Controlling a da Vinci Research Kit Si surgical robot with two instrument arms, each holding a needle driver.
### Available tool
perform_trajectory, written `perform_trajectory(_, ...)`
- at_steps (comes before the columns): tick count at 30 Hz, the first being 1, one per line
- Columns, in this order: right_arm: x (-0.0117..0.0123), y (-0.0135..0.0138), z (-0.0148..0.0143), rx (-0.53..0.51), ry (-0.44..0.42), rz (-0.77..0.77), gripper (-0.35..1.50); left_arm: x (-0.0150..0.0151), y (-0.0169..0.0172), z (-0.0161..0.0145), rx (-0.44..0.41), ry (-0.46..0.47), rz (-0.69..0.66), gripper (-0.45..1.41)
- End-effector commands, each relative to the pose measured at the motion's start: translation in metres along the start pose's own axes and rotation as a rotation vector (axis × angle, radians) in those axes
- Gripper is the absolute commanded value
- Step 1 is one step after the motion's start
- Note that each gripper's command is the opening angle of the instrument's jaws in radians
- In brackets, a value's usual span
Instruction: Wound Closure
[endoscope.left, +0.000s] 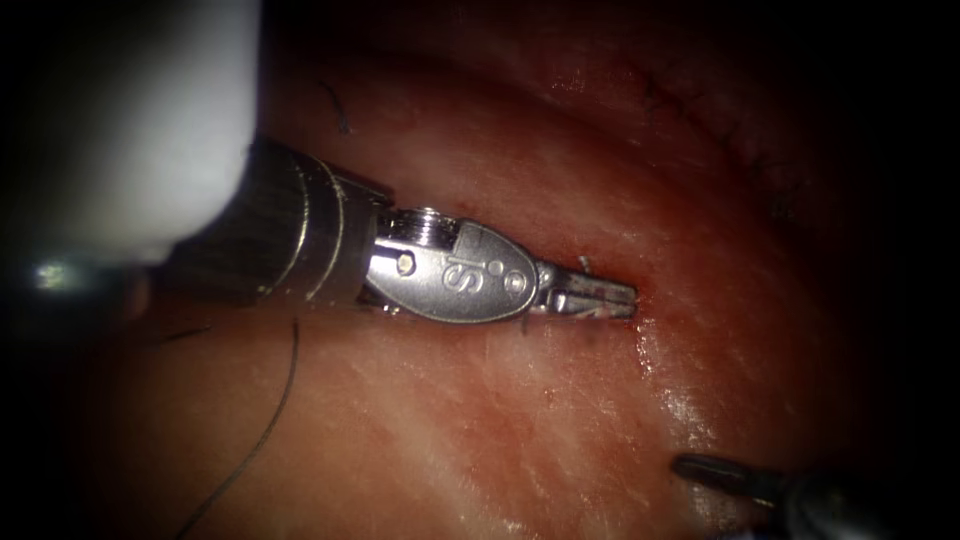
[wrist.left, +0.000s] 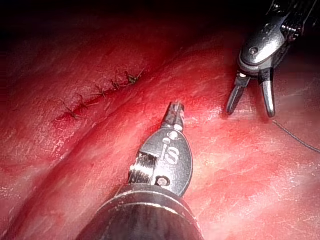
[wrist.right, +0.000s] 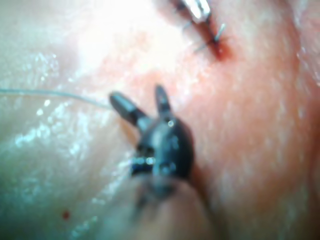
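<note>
The tissue (endoscope.left: 420, 420) is pink and wet, streaked with pale bands and glistening under the light; its edges fall away into dark on every side, so nothing of the room shows; red fluid (endoscope.left: 640, 300) stains it around the left claw's tip. In the left wrist view a closed run of the cut (wrist.left: 100, 92) carries a row of dark stitches on a raised fold.

The left claw (endoscope.left: 595, 298) lies low across the tissue with its jaws closed and the tip pressed at a small red spot; whether anything sits between the jaws I cannot tell; two short thin ends (wrist.right: 216, 35) stick up from that spot in the right wrist view, and whether they are needle or thread I cannot tell.

The right claw (wrist.left: 250, 102) hovers just over the tissue, well apart from the left claw, its jaws spread and holding nothing.

A dark thread (endoscope.left: 265, 420) trails loose over the tissue; another length (wrist.left: 297, 137) lies just beside the right claw.
</note>
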Motion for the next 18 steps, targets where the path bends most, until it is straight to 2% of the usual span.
perform_trajectory(1, -0.0008, 0.001, 0.0015, -0.017, -0.001, -0.029, 1.48, -0.0007, 0.0, 0.0006, -0.001, 0.006, -0.013, -0.45)
perform_trajectory(4, -0.0019, 0.0029, 0.0029, -0.111, -0.002, -0.087, 1.48, -0.0017, -0.0018, 0.0003, 0.016, 0.03, -0.036, -0.45)
perform_trajectory(7, -0.0016, 0.0042, 0.0038, -0.18, 0.014, -0.111, 1.43, -0.0028, -0.0031, 0.0003, 0.023, 0.039, -0.061, -0.45)
perform_trajectory(8, -0.0009, 0.0046, 0.0044, -0.213, 0.064, -0.116, 1.43, -0.0032, -0.0034, 0.0004, 0.024, 0.039, -0.066, -0.45)
perform_trajectory(12, 0.0009, 0.0051, 0.0056, -0.271, 0.154, -0.141, 1.41, -0.0038, -0.0039, 0.0006, 0.022, 0.042, -0.081, -0.45)
perform_trajectory(18, 0.0043, 0.0063, 0.0062, -0.354, 0.191, -0.179, 1.41, -0.004, -0.0042, 0.0006, 0.013, 0.049, -0.087, -0.45)
